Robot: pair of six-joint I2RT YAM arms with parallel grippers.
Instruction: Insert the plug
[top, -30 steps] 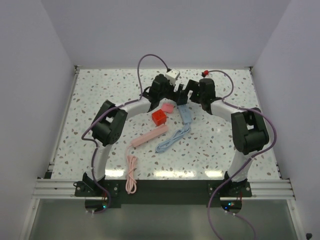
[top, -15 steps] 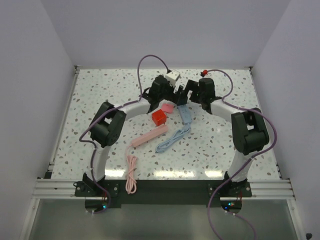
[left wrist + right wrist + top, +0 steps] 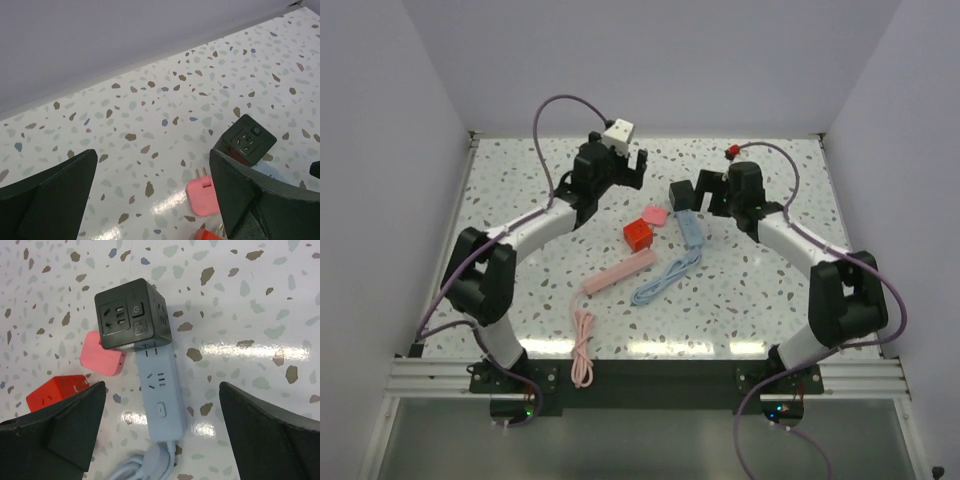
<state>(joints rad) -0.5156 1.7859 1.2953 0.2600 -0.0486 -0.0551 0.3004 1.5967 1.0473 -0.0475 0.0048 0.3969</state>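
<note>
On the desk, the left pincer and right pincer both stand wide apart and empty. The blue power strip carries the black cube socket on its far end, seemingly seated. To be sure of it, brace the strip and press the cube straight down. The pink plug lies loose just beside it. No containers show.
</note>
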